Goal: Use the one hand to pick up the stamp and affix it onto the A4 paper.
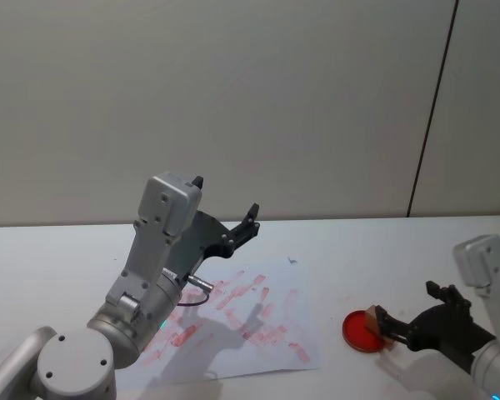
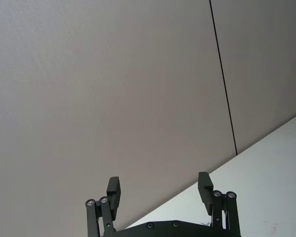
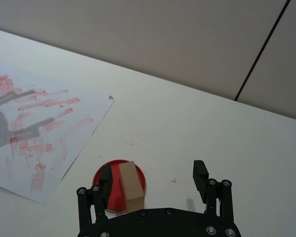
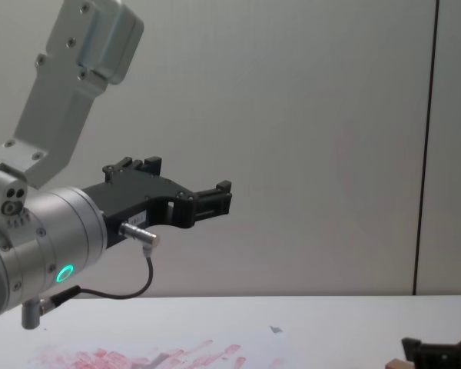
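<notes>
In the head view the right gripper (image 1: 408, 307), jaws wide, brackets the stamp (image 1: 373, 316) on a red ink pad (image 1: 358, 333) right of the A4 paper (image 1: 267, 335), the left gripper (image 1: 226, 194) idle and spread above it; in the right wrist view the stamp sits close against one finger, so closing may tip it.

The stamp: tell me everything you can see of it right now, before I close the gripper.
The stamp is a small light-brown rectangular block, wood by its look, with plain faces. It stands upright on the round red ink pad, toward the pad's right side. The right gripper is open around it: one finger sits close beside the block, contact uncertain, and the other stands well clear. The stamp is apart from the A4 paper, which lies to the robot's left. Its underside is hidden.
</notes>
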